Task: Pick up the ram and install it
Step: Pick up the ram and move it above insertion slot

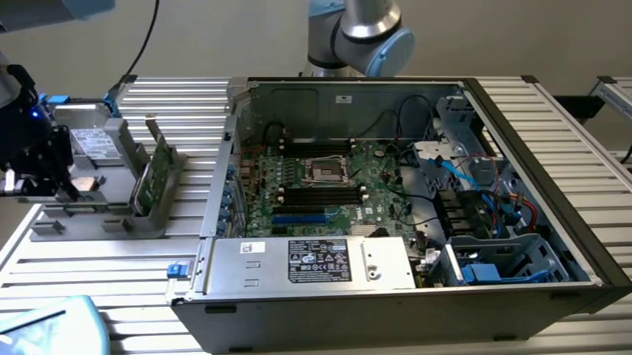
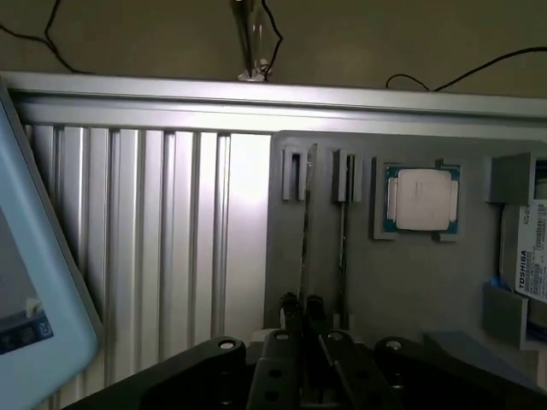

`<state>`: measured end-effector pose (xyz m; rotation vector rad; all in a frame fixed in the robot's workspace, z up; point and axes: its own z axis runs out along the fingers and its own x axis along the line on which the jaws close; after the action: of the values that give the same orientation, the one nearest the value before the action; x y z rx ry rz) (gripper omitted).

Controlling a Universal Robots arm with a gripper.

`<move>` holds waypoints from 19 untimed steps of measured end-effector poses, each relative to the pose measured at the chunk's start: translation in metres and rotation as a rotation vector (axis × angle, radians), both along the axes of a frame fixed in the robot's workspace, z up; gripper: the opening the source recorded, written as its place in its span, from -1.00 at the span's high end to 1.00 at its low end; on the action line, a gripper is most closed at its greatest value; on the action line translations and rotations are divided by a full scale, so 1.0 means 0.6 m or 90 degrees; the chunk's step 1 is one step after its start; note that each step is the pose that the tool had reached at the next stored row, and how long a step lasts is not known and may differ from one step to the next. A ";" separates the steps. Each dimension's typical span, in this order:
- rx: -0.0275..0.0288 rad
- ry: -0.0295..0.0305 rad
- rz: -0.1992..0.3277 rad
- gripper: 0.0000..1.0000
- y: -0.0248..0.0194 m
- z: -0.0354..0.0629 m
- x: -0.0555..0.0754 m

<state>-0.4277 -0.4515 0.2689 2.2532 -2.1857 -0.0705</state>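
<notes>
Gripper (image 2: 302,306) low over the gray holder (image 2: 402,282) — jaws drawn nearly together, pinching the thin edge of the ram (image 2: 305,231), as best I can judge. Ram hangs edge-on just above its slot, already lifted. A second stick (image 2: 344,231) sits just beside it, the processor (image 2: 421,199) beyond. Farther off, the open case (image 1: 553,140) — memory slots (image 1: 318,197) on the motherboard (image 1: 345,177) look bare. I reckon the grasp is made; carry and install remain.
</notes>
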 end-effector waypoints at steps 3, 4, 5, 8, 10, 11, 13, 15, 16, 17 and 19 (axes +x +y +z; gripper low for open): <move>0.0014 0.0004 0.000 0.73 0.0000 0.022 0.020; 0.0025 0.0004 0.000 0.73 0.0000 0.029 0.026; 0.0035 0.0004 0.001 0.73 0.0000 0.035 0.031; 0.0072 0.0004 0.002 0.73 0.0000 0.051 0.047; 0.0109 0.0005 0.003 0.73 -0.0001 0.063 0.059; 0.0129 0.0005 0.003 0.73 -0.0002 0.069 0.064; 0.0174 0.0004 0.004 0.73 -0.0002 0.081 0.076; 0.0220 0.0004 0.005 0.73 -0.0003 0.094 0.088; 0.0239 0.0004 0.005 0.73 -0.0003 0.100 0.094; 0.0258 0.0003 0.006 0.73 -0.0004 0.106 0.100; 0.0286 0.0004 0.006 0.73 -0.0004 0.115 0.112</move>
<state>-0.3604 -0.4517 0.3382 2.2868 -2.1942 -0.1216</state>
